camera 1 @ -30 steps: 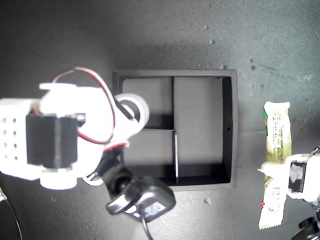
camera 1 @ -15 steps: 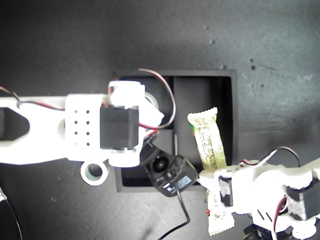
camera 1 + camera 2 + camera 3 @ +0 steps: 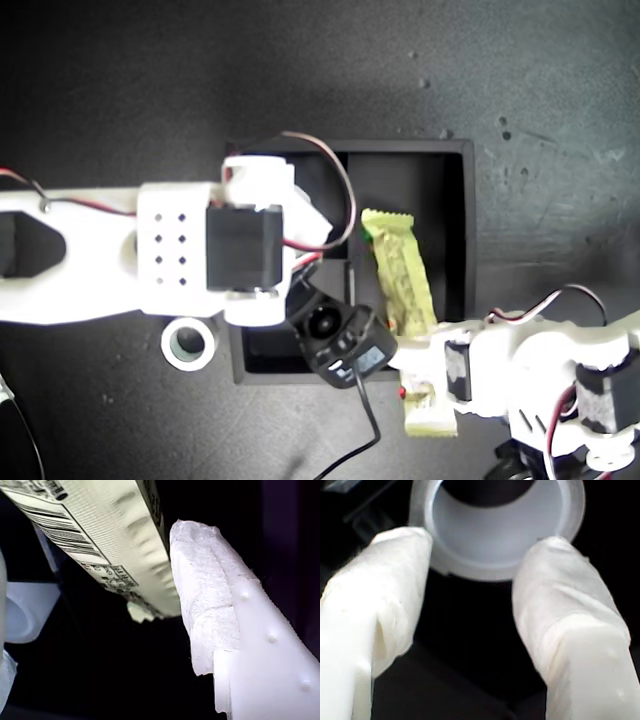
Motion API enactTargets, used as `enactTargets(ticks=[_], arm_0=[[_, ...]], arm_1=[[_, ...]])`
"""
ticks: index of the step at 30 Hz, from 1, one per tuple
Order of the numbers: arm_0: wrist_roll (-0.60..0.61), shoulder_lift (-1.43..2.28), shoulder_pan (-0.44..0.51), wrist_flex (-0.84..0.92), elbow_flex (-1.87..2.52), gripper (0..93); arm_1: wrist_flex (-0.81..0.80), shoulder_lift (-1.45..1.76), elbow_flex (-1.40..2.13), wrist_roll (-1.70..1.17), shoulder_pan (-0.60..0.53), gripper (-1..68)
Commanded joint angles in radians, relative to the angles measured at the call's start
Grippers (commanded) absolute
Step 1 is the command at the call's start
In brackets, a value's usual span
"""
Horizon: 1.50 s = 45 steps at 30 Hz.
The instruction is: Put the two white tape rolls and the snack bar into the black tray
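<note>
The black tray [image 3: 468,250] lies in the middle of the exterior view. My first gripper [image 3: 425,372], at the exterior view's lower right, is shut on the snack bar [image 3: 400,280], which slants over the tray's long compartment. Its barcode side [image 3: 115,545] rests against one finger [image 3: 215,605]. My second gripper [image 3: 477,539] reaches in from the exterior view's left over the tray's upper small compartment. It is open, and a white tape roll [image 3: 495,560] lies just beyond its fingertips, hidden under the arm in the exterior view. The other white tape roll [image 3: 187,343] lies on the table beside the tray's left wall.
The second arm's black wrist camera [image 3: 340,335] and its cable hang over the tray's near wall. Red wires [image 3: 335,175] loop above the tray's upper compartments. The table is dark and matte, with small dark specks [image 3: 505,128] at the exterior view's upper right.
The snack bar rose from the table on the exterior view's right, came over the tray and has since slid lower. The second arm swung across the tray, uncovering the roll on the table.
</note>
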Motion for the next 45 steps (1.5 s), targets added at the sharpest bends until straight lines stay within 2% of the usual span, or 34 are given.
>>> enactTargets(ticks=[1,4,7,9,12,16,22,24,29,34,40,45], arm_0=[[0.017,0.173,-0.014,0.018,0.051,13.1],[0.018,0.393,-0.015,0.018,0.204,13.1],[-0.020,0.666,0.025,0.018,0.374,12.9],[-0.091,0.833,0.074,0.018,0.503,12.6],[-0.233,1.015,0.201,-0.021,0.715,12.2],[-0.382,1.150,0.368,-0.301,1.068,11.2],[-0.506,1.074,0.486,-0.663,1.347,11.0],[-0.535,1.015,0.515,-0.749,1.376,11.0],[-0.563,0.911,0.532,-0.845,1.390,11.1],[-0.572,0.857,0.526,-0.874,1.388,11.1],[-0.591,0.838,0.515,-0.876,1.420,11.6],[-0.586,0.818,0.503,-0.879,1.431,11.9]], arm_1=[[0.080,0.011,-0.086,-0.031,0.023,25.5],[0.230,0.012,-0.233,-0.054,0.041,25.2],[0.230,0.192,-0.123,-0.063,0.055,25.5],[0.230,0.305,-0.083,-0.023,0.072,24.1],[0.230,0.466,-0.037,0.091,0.086,16.3],[0.229,0.663,0.084,0.362,0.130,-0.2],[0.222,1.014,0.503,0.680,0.187,-0.3],[0.160,1.192,0.715,0.764,0.209,-0.4],[0.000,1.626,1.204,0.859,0.239,-0.4],[-0.130,1.899,1.577,0.943,0.232,-0.4],[-0.270,1.974,1.813,0.979,0.196,-0.4],[-0.321,1.974,1.884,0.983,0.161,-0.4]])
